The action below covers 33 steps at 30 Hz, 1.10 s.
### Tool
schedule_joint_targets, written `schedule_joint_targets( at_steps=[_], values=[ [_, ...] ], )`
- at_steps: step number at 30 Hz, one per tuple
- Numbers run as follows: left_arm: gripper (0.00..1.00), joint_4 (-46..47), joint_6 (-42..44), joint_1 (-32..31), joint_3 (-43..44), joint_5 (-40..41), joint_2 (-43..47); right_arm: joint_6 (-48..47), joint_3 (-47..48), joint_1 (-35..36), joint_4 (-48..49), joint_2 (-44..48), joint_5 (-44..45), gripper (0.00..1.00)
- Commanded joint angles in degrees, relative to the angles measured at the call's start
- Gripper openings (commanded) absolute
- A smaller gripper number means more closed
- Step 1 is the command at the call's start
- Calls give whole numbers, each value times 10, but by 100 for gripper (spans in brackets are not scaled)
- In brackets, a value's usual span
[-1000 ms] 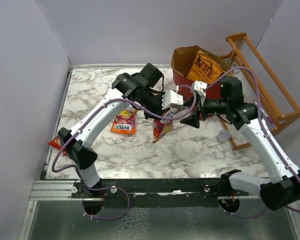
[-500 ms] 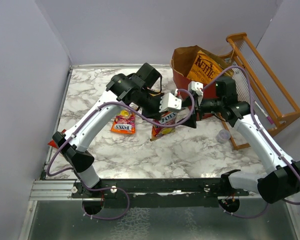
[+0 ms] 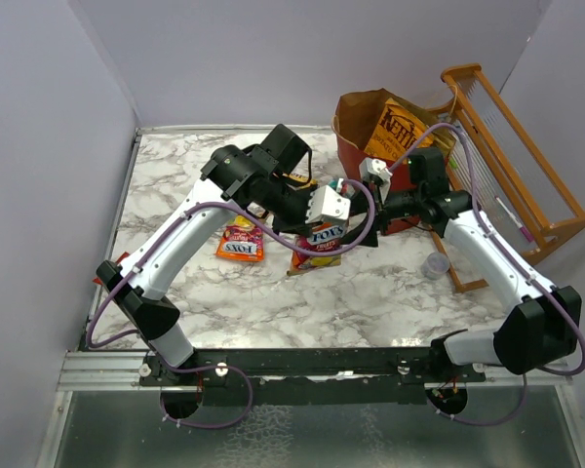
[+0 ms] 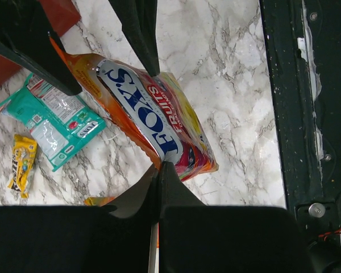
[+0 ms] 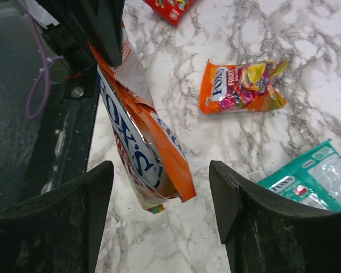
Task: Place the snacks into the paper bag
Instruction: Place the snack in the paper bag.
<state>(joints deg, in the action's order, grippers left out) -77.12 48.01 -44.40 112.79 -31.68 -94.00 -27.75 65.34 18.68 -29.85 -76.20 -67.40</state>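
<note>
My left gripper (image 3: 320, 222) is shut on the top edge of an orange Fox's pouch (image 3: 322, 239) and holds it above the table; the grip shows in the left wrist view (image 4: 159, 166). My right gripper (image 3: 361, 228) is open, and its fingers (image 5: 96, 193) stand on either side of the hanging pouch (image 5: 142, 142) without touching it. The red paper bag (image 3: 356, 156) stands just behind, with a tan Kettle chip bag (image 3: 405, 127) inside. A second Fox's pouch (image 3: 241, 239), a teal pouch (image 4: 51, 122) and a small yellow packet (image 4: 23, 162) lie on the marble.
An orange wooden rack (image 3: 512, 146) stands right of the bag. A small clear cup (image 3: 434, 265) sits in front of it. A dark red packet (image 3: 99, 280) lies at the table's left edge, partly under my left arm.
My left gripper has barely moved and still holds the Fox's pouch. My right gripper has moved left, closing in around the pouch.
</note>
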Motion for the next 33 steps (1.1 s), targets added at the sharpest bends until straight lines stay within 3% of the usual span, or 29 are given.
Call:
schedule_joint_targets(
  at_steps=[1,10,16,19,24,33],
  values=[
    [0,6,15,-5,-1,-26,26,3,14,-1,3,-19,-84,63],
    [0,15,15,-4,-12,-21,28,26,12,0,15,-35,-118,32],
    [4,23,11,-4,-27,-2,37,36,4,-1,27,-18,-89,2],
    [13,28,4,-4,-35,12,42,51,0,-1,37,1,-61,1],
    [37,32,-12,-1,-51,52,58,53,18,-12,16,35,-3,1],
    [48,75,-61,25,-97,176,87,72,82,-89,-31,83,35,1]
  ],
)
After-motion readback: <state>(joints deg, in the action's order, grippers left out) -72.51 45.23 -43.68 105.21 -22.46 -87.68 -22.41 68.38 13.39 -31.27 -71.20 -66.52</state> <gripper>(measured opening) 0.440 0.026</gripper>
